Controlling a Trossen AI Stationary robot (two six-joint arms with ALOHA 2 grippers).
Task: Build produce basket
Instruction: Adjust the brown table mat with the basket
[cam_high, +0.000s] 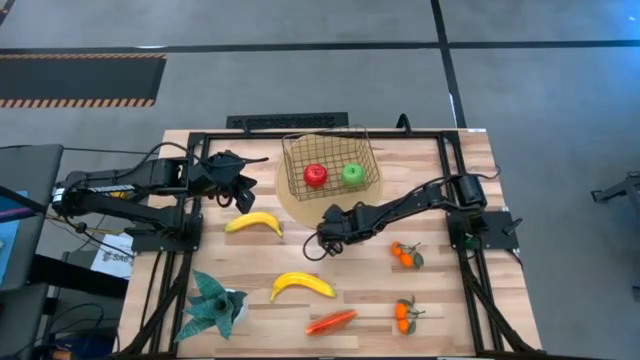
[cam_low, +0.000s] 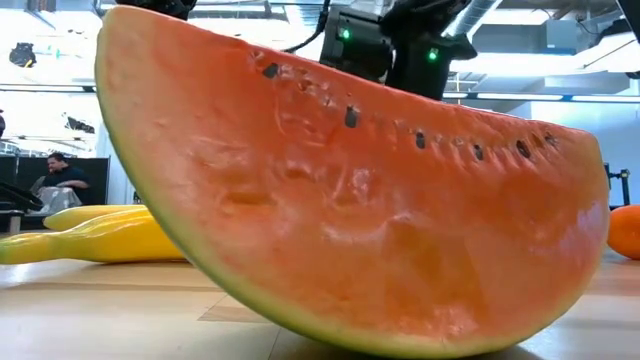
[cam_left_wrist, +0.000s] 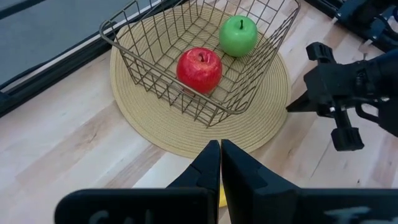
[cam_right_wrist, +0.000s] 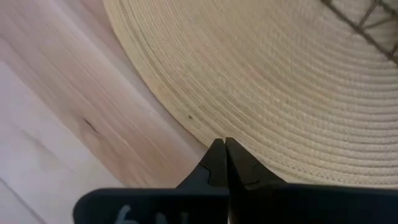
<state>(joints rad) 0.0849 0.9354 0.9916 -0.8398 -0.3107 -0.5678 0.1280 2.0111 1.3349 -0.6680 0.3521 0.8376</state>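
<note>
The gold wire basket (cam_high: 325, 160) stands on a round tan mat (cam_high: 290, 205) and holds a red apple (cam_high: 315, 175) and a green apple (cam_high: 352, 175); the left wrist view shows the basket (cam_left_wrist: 155, 68) too. My left gripper (cam_high: 240, 200) is shut, just far of a banana (cam_high: 253, 223) that lies on the table. A yellow sliver of that banana (cam_left_wrist: 221, 198) shows under its fingers (cam_left_wrist: 211, 163). My right gripper (cam_high: 322, 232) is shut, with its tips (cam_right_wrist: 224, 149) over the mat's near edge (cam_right_wrist: 205, 134). A second banana (cam_high: 302, 286), two tangerine clusters (cam_high: 405, 254) (cam_high: 403, 315) and a red-orange watermelon slice (cam_high: 330, 322) lie nearer on the table.
A teal spiky plant (cam_high: 215, 305) stands near the table's near left corner. The watermelon slice (cam_low: 360, 190) fills the low view, with a banana (cam_low: 90, 240) behind it. Black frame rails run along the table's sides. A person (cam_low: 60, 180) is in the room beyond.
</note>
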